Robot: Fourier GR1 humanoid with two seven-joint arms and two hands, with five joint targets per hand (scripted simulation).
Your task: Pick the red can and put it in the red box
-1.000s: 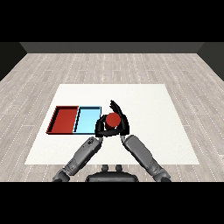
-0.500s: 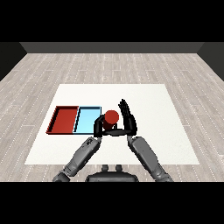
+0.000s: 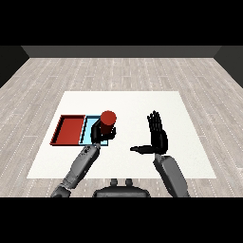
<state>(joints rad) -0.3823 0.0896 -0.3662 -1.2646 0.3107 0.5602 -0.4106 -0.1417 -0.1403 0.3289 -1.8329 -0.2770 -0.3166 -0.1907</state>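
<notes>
The can (image 3: 108, 122) is red, a shade deeper than the red tray (image 3: 69, 130), and the tray beside that one is light blue (image 3: 88, 131). Both hands, left hand (image 3: 98, 134) and right hand (image 3: 155, 137), are black on grey forearms. The table (image 3: 133, 105) is plain white, on a floor (image 3: 118, 73) of pale grey-brown planks.

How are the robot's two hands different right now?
The left hand is curled round the red can, while the right hand holds nothing. The left hand's fingers are bent; the right hand's fingers are straight and point up, with the thumb sticking out sideways. The left hand is over the blue tray, and the right hand is over bare table. Both hands are black, on grey forearms.
</notes>
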